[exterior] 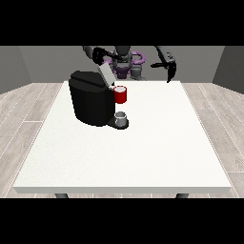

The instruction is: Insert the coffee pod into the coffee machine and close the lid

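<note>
Cup at machine base; lid open; both hands raised at far edge.

The grey cup stands upright on the coffee machine (90,97) base, below a red thing at the machine (120,95). My hand at the view's left (98,55) sits nearer, just above the open lid (105,75); its finger state I cannot tell. My hand at the view's right (170,70) hangs relaxed, well apart. The table (157,143) offers open room.

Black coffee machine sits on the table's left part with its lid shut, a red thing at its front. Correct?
Not quite. In the front view the coffee machine is on the white table's left part with a red thing at its front, but its lid is raised, not shut.
</note>
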